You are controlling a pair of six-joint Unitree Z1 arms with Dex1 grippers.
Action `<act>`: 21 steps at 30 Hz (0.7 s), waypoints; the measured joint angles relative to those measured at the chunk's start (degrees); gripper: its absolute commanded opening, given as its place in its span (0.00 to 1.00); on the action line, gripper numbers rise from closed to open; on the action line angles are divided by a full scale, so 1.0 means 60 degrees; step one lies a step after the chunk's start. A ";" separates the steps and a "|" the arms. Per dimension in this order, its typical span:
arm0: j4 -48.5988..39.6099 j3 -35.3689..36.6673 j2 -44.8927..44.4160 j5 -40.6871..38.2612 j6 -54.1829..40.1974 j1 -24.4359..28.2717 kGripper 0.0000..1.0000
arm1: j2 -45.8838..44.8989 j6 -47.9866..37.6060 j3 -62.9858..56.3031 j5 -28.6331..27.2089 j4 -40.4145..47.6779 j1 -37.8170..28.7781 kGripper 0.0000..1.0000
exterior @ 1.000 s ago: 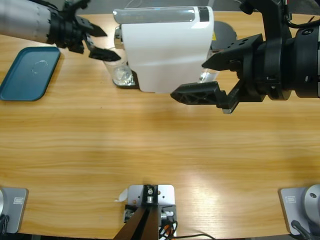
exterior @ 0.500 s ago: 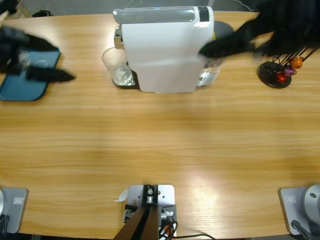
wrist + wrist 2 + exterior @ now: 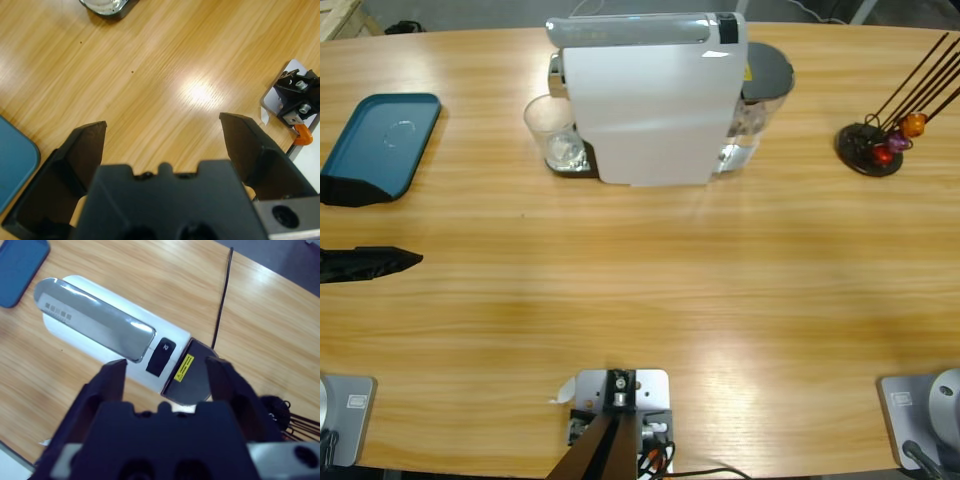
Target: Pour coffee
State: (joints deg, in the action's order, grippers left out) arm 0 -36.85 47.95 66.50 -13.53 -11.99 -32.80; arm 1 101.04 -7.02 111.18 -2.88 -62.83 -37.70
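The white coffee machine [image 3: 650,100] stands at the back middle of the table, and the right wrist view looks down on its top [image 3: 100,315]. A clear glass cup [image 3: 552,135] sits on the drip tray at its left side; only its base [image 3: 104,5] shows in the left wrist view. No amber coffee shows in any view. My left gripper [image 3: 405,222] is open at the table's left edge, over bare wood [image 3: 162,121]. My right gripper [image 3: 166,364] is open high above the machine's rear and is out of the high view.
A blue tray [image 3: 378,145] lies at the back left, its corner [image 3: 15,165] near my left jaw. A black capsule stand [image 3: 875,150] with orange and red capsules is at the back right. A grey tank lid [image 3: 770,72] sits at the machine's right side.
Both arms have drawn back from the machine. The left gripper swept from the glass out to the left edge. The right arm has left the high view.
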 measured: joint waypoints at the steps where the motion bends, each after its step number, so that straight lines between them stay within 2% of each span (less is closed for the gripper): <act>1: 0.0016 -0.0024 -0.0001 0.0000 0.0005 0.0000 1.00 | 0.0081 0.0063 0.0071 0.0001 -0.0038 0.0027 0.00; 21: 0.0362 -0.0212 -0.0032 0.0000 0.0023 0.0000 1.00 | 0.1019 0.0217 0.0603 0.0734 -0.0455 0.0169 0.00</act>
State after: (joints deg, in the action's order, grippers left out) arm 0 -34.68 46.68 66.31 -13.53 -11.85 -32.80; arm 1 107.15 -5.72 114.80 1.53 -65.56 -36.69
